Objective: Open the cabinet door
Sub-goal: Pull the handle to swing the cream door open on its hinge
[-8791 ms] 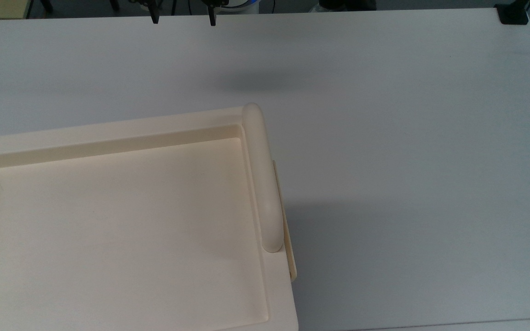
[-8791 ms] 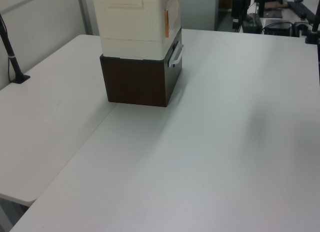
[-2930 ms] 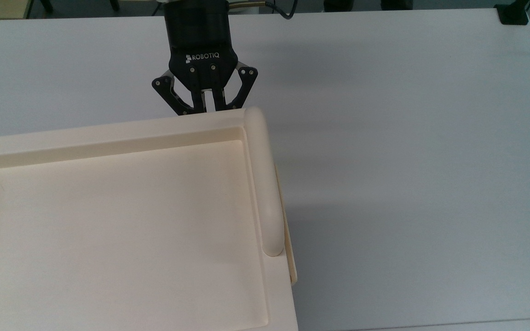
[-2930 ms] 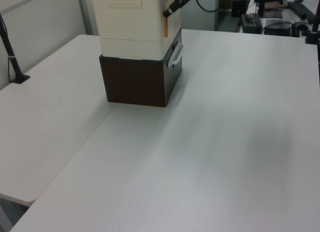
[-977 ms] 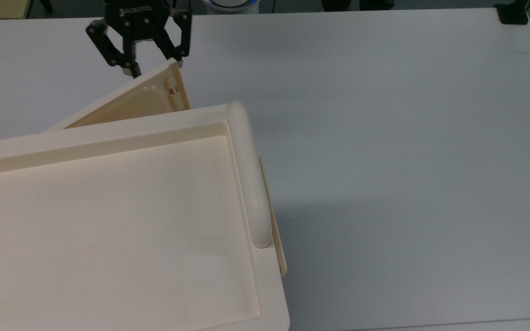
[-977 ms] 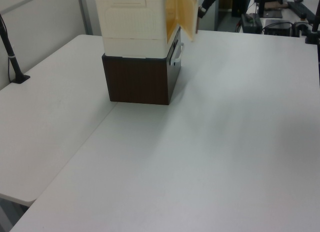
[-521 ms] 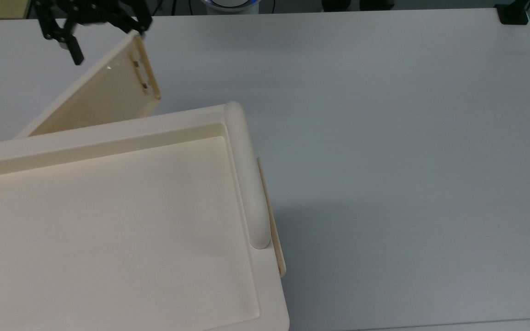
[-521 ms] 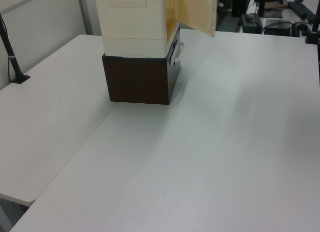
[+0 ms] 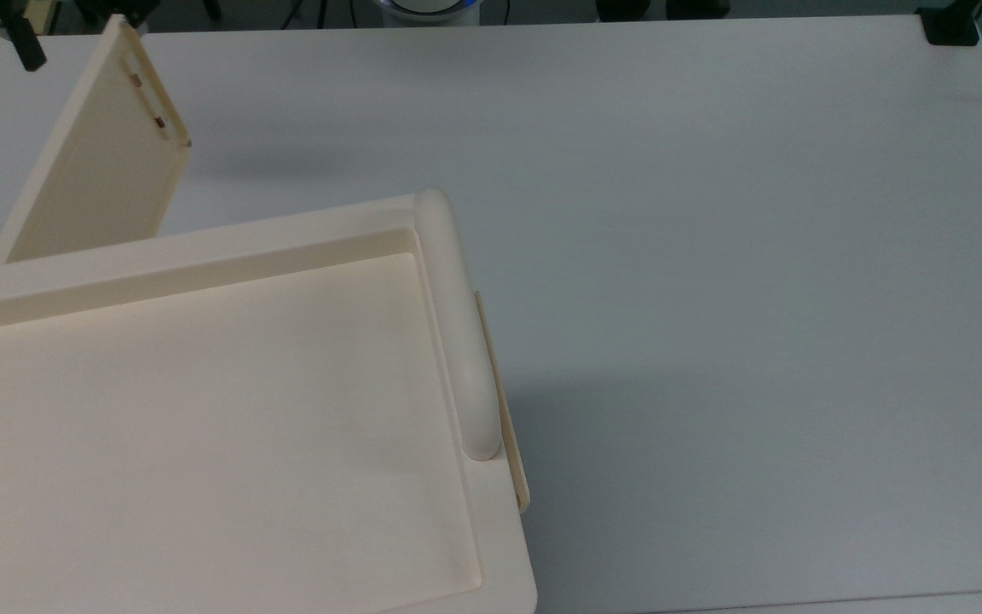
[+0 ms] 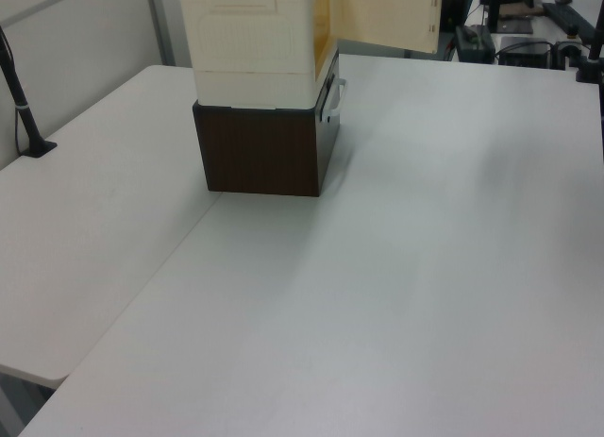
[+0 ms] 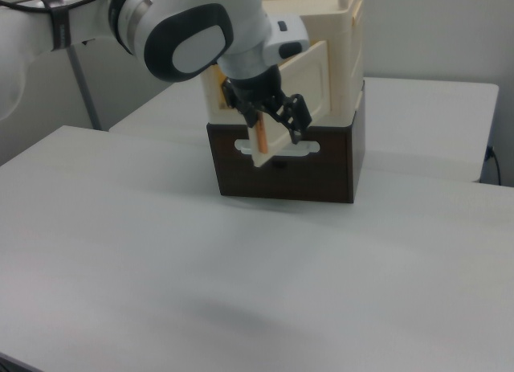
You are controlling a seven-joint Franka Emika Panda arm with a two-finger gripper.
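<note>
- In my right view the hand hangs in front of the cabinet, at the free edge of the cabinet door.
- Its two black fingers are spread, one to each side of the door's outer edge; I cannot tell whether they touch the panel, so I read the hand as released rather than clenched.
- The door stands swung well out from the cabinet front, hinged on the side away from the hand and with its free edge at the fingers.
- In the top view the cabinet door angles away from the cabinet, its two small brownish marks on the edge nearest the hand at the top view's upper left.
- In the left view the cabinet door juts out toward the left view's right from the cabinet.
- The cabinet sits on a dark brown box, below and behind the hand, which rests on the white worktop.
</note>
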